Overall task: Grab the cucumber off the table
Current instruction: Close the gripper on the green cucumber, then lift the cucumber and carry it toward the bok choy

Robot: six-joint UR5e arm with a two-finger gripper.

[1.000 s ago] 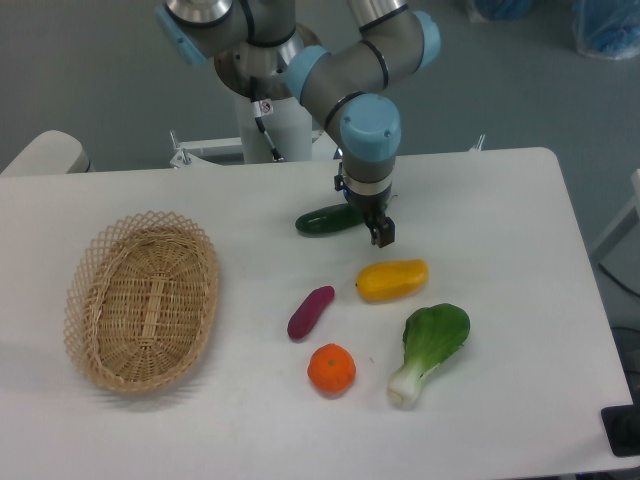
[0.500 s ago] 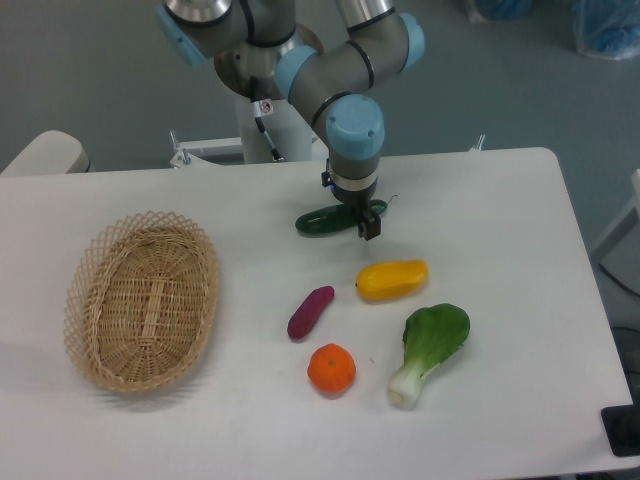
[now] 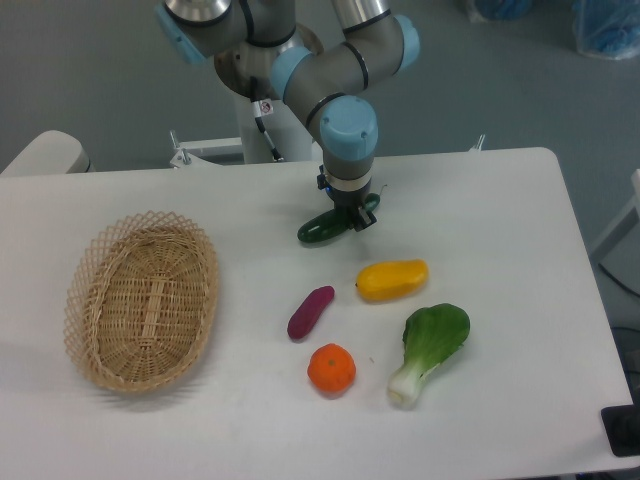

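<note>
gripper (image 3: 353, 217) over the cucumber (image 3: 322, 227); fingers seemingly astride it

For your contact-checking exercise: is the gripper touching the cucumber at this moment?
Yes. In the fixed camera view the gripper overlaps the right part of the cucumber, with its fingers at the cucumber's sides, and though the wrist hides the contact points, the cucumber has turned as the fingers closed.

The large white flat table (image 3: 500, 200) looks smooth and matt, like laminate; the long slim dark green cucumber (image 3: 322, 227) is glossy and plastic-looking; the oval tan basket (image 3: 140, 299) is woven wicker, rough and open-laced at its rim; the stubby yellow vegetable (image 3: 392, 279) and the round orange fruit (image 3: 331, 368) have a soft satin sheen; the short purple eggplant (image 3: 310, 312) looks smooth; the arm's light-blue joint cap (image 3: 347, 125) is smooth plastic.
</note>
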